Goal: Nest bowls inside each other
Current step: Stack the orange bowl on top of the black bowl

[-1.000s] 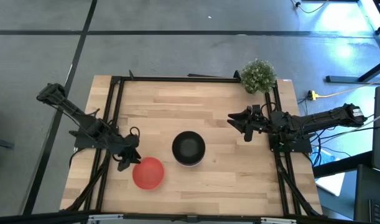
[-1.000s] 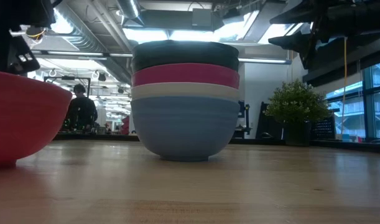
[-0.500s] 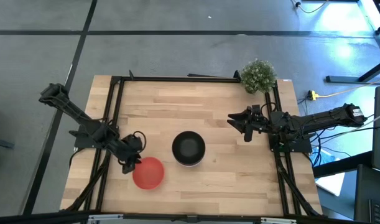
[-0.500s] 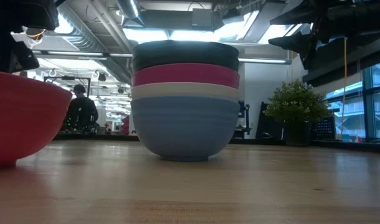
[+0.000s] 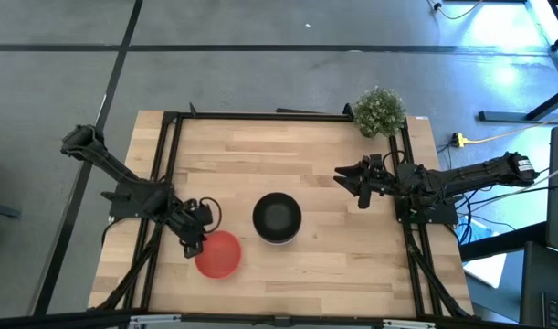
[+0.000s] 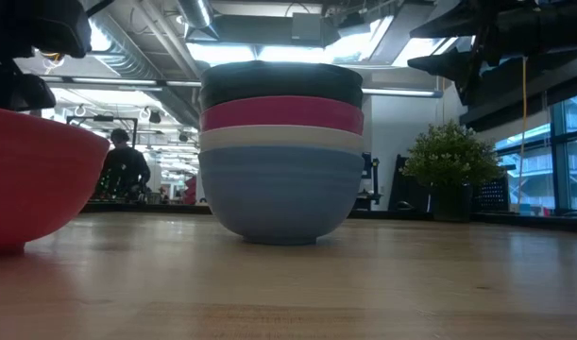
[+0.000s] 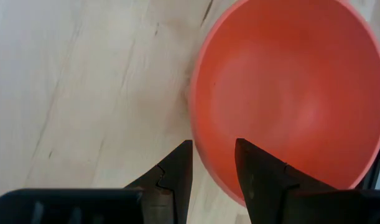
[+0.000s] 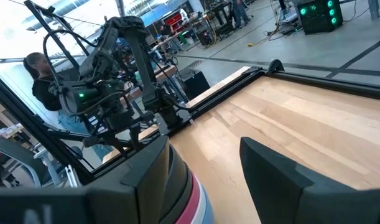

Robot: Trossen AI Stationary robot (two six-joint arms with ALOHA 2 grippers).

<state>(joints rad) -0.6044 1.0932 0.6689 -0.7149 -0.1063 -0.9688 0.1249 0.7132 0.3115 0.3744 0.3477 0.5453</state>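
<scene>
A red bowl [image 5: 219, 254] [image 6: 28, 179] [image 7: 289, 93] stands upright on the table near the near-left part. A stack of nested bowls [image 5: 277, 217] [image 6: 280, 151] stands at the table's middle: blue at the bottom, then white, pink and black on top. A second black bowl is not visible. My left gripper [image 5: 196, 241] [image 7: 213, 165] is open at the red bowl's left rim, one finger over the inside and one outside, with a gap showing on both sides. My right gripper [image 5: 352, 185] [image 8: 204, 146] is open, held above the table to the right of the stack.
A small green potted plant [image 5: 379, 111] [image 6: 449, 170] stands at the far right corner. A dark frame [image 5: 260, 116] runs along the table's far, left and right edges. Bare wood lies between the stack and the right arm. A person shows in the room behind.
My left gripper has moved down a little at the red bowl's left rim, still open. The red bowl and the stack have stayed where they were.
</scene>
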